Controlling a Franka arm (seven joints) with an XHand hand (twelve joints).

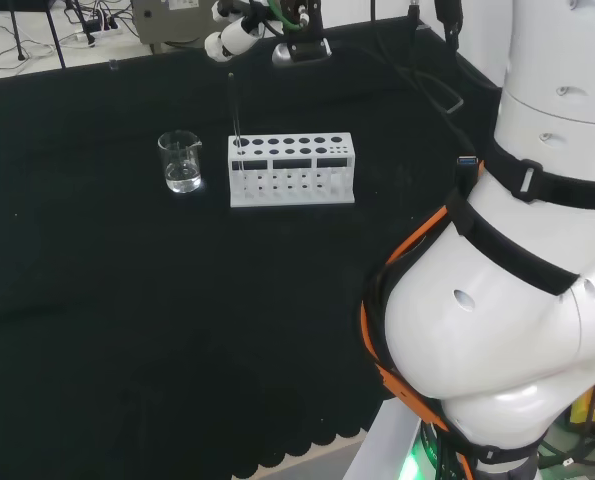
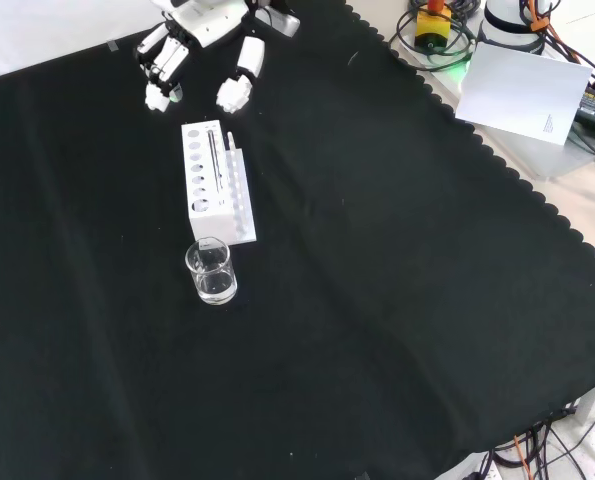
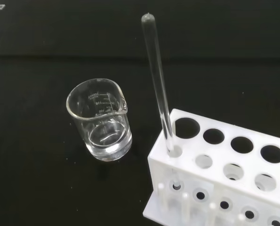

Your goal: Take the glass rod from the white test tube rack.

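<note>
Glass rod (image 3: pixel 159 87) standing upright in an end hole of the white test tube rack (image 1: pixel 292 170) on the worktop (image 2: pixel 377 300); beaker (image 2: pixel 212 271) just beside. Robot hand (image 2: pixel 199 45) beyond the rack, fingers relaxed, holding nothing.

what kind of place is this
Likely a robotics lab set up for chemistry handling: a clear glass beaker, a white plastic test tube rack holding a thin glass rod, and a black-and-white robot hand over black cloth.

wrist view | we see the glass rod (image 3: pixel 159 89) standing tilted in the white rack's (image 3: pixel 224 183) corner hole | beaker (image 3: pixel 101 123) just beside the rack
</note>
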